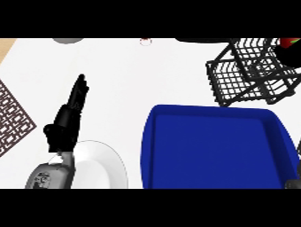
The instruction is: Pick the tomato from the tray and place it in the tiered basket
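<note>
Left robot hand [71, 113] fingers straight over white plate [104, 170], blue tray [212, 148] beside, right robot hand [297, 51] grasping tomato [289, 42] above tiered basket [251, 73]

tomato [290, 42]: mostly hidden by right hand [297, 52] | tiered basket [251, 73]: cut by top edge

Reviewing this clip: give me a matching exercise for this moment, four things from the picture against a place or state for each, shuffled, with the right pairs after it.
Things:
1. blue tray
2. tiered basket
3. white plate
4. left hand

Places or states:
A. at the lower left, partly under the grey forearm
B. open, fingers straight and pointing up the counter
C. at the upper right, black wire, with the right hand above it
D. low in the middle, nothing visible inside

Pairs: 1-D, 2-C, 3-A, 4-B
</note>
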